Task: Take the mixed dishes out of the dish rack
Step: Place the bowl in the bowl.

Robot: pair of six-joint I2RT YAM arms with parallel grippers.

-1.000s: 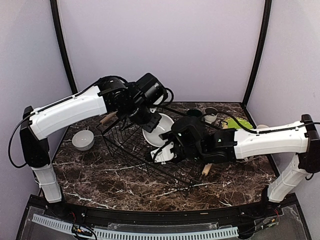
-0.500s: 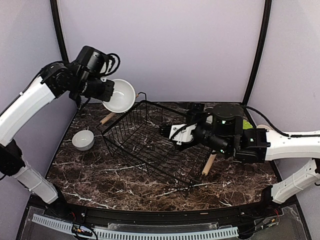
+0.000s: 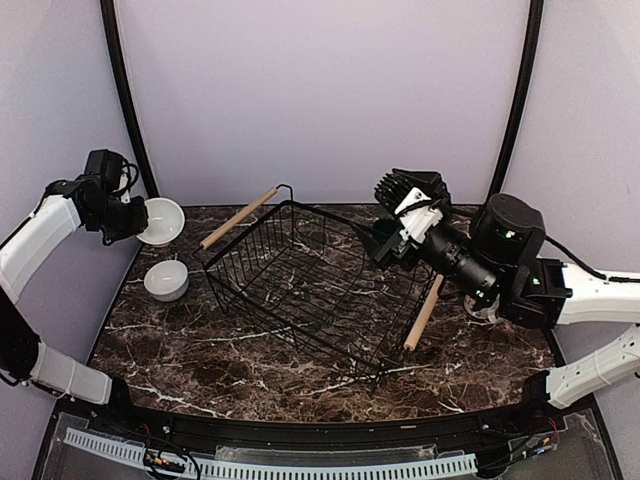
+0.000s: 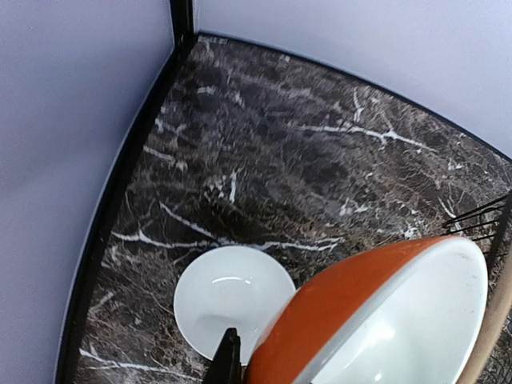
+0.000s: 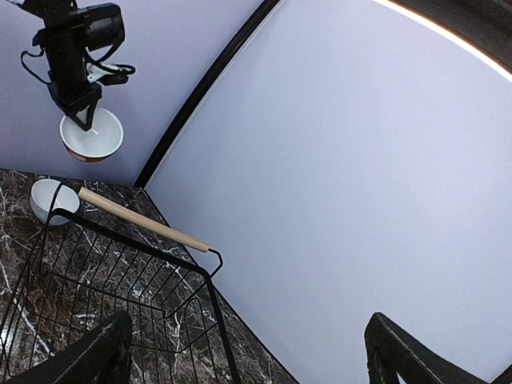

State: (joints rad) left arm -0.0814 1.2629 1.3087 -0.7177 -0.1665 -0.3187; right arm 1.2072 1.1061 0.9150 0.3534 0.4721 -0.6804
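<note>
Swung out leftward, the left gripper, clamping the orange bowl, should lower it level onto the white bowl, while the right gripper hangs spread and empty.

Left arm stretched to far left, held high. Left gripper pointing down, clamped on rim of orange bowl. Right arm reaching inward, wrist angled upward. Right gripper lifted, fingers spread wide.
</note>
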